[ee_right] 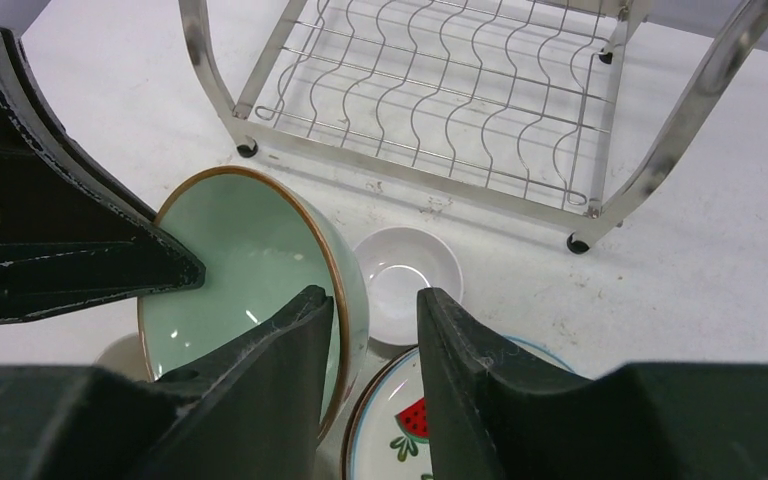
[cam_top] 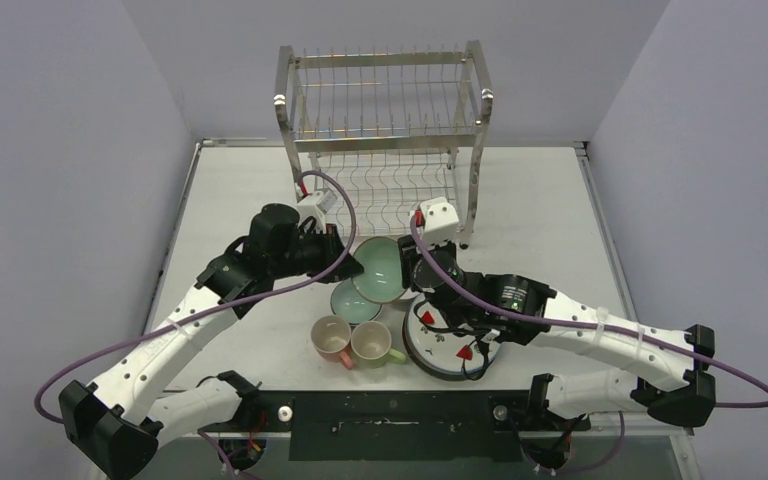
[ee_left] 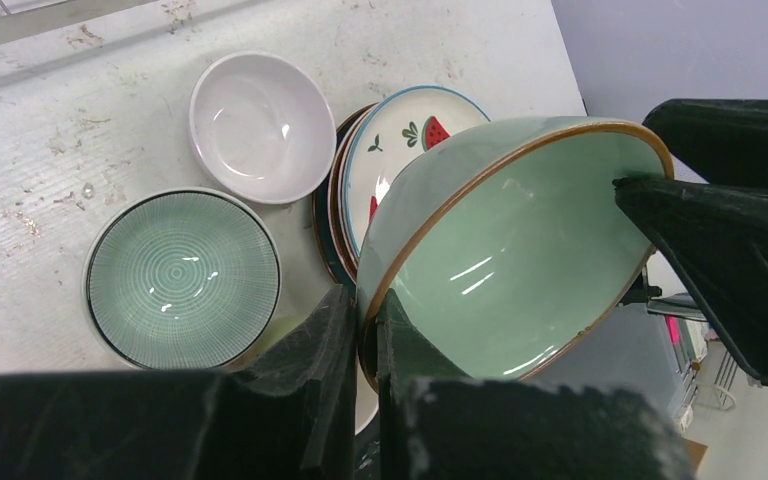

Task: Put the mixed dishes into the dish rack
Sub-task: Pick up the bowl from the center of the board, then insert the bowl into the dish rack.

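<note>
Mint-green bowl [ee_left: 505, 260], brown at the rim, is the dish in hand. The left gripper [ee_left: 368, 312] has its jaws pinched tight on the bowl's rim, one finger inside the wall and one outside. It holds the bowl tipped on edge and lifted off the table [cam_top: 540, 200], just in front of the dish rack [cam_top: 385, 100]. At the opposite rim the right gripper [ee_right: 375, 300] straddles the wall with its jaws parted. A gap shows beside the rim, so it seems to have no grip, though I cannot tell from this angle whether one finger brushes the bowl.

Beneath the raised bowl, a small white bowl [ee_right: 405, 275] sits nearest the rack's front feet. A ribbed green bowl [ee_left: 182, 275] and a stack topped by a watermelon plate [ee_left: 410, 140] lie a little further from the rack. The pink mug [cam_top: 332, 340] and green mug [cam_top: 373, 343] stand side by side, furthest from it.

No dish shows in either tier of the rack, so by my reading the loading has barely begun. This bowl looks to be the first to go in, and every other bowl, plate and mug is left to move.
</note>
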Tool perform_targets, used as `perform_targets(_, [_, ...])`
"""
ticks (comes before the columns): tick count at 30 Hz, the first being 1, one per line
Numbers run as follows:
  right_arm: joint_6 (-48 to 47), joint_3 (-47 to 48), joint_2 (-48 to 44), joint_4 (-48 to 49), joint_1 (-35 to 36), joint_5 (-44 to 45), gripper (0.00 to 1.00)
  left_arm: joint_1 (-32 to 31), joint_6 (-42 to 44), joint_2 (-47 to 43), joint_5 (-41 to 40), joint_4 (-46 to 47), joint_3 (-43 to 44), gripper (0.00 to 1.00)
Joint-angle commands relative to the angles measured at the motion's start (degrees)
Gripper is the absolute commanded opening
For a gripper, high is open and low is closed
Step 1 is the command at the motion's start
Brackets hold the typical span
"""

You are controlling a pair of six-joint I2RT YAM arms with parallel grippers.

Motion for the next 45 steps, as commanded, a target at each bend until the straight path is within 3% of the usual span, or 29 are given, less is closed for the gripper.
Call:
perform_targets(1, [0.37, 2.20, -2.21, 2.71, 0.05, 0.20, 0.41, 0.16, 0.04, -2.33, 1.46, 4.30, 0.34, 0.00])
perform_targets(14, [-0.47, 1.03, -7.83, 2.06, 0.10, 2.43, 0.69, 0.13, 1.45, -4.07, -2.50, 1.61, 0.46, 0.00])
perform_targets(29, [-5.24, 0.67, -15.09, -9.71, -4.38, 23.75, 0.86, 0.18, 12.85, -14.80, -29.13, -14.08, 4.69, 0.00])
perform_targets(45, [-5.66, -2.85, -10.88, -9.11, -30.03, 2.77, 0.89, 0.16, 16.73, -29.57, -53.19, -17.09, 9.23, 0.00])
